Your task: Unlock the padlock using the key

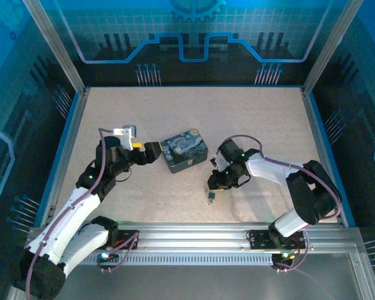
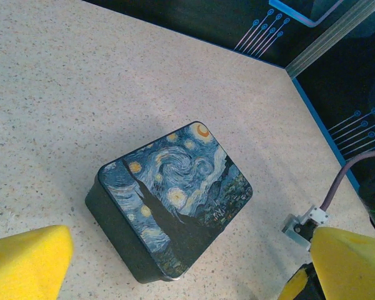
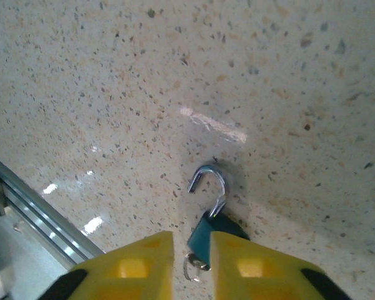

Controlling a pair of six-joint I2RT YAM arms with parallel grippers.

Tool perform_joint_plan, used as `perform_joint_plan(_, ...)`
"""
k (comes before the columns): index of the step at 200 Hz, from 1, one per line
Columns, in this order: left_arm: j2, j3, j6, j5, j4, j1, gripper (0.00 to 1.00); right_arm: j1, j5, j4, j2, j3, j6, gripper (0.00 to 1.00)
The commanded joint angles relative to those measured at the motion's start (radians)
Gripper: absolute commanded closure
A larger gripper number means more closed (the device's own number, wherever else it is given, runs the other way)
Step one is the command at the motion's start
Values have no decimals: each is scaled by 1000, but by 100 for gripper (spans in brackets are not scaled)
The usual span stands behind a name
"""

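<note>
The padlock (image 3: 203,232) lies on the speckled table, a small teal body with its silvery shackle (image 3: 217,185) swung open like a hook. The key (image 3: 199,263) sticks out of the body's near end with a thin wire ring. My right gripper (image 3: 192,265) hangs just above it, its yellow fingers a little apart. The key sits in the gap and the left finger is clear of it. From above, the padlock (image 1: 210,197) is a dark speck below the right gripper (image 1: 214,187). My left gripper (image 1: 151,152) stands wide open beside the painted tin, holding nothing.
A starry-night painted tin (image 1: 184,150) sits at mid table, between the left gripper's yellow fingers (image 2: 25,262) in the left wrist view. The metal rail (image 3: 31,206) at the table's near edge runs close to the padlock. Blue-edged walls surround the table.
</note>
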Motion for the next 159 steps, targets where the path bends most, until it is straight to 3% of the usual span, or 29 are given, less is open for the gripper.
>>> perform_joint_plan(1,-14,28,33,-14,-24,8,1,-9,59,-98,-61,49,-39,72)
perform_joint_plan(44,-15,67,41,-38,-36,8,1,-39,219,-200,-262,121,-106,63)
perform_joint_plan(78,-21,76,62,-118,-28,8,1,-81,429,-172,-488,98,-156,44)
perform_joint_plan(98,-27,70,106,-213,-19,8,1,-129,509,-98,-597,30,-194,37)
perform_joint_plan(128,-49,21,159,-379,50,11,1,-215,608,59,-727,-89,-251,1)
perform_joint_plan(159,-32,-38,181,-528,126,38,1,-294,687,254,-785,-240,-370,0)
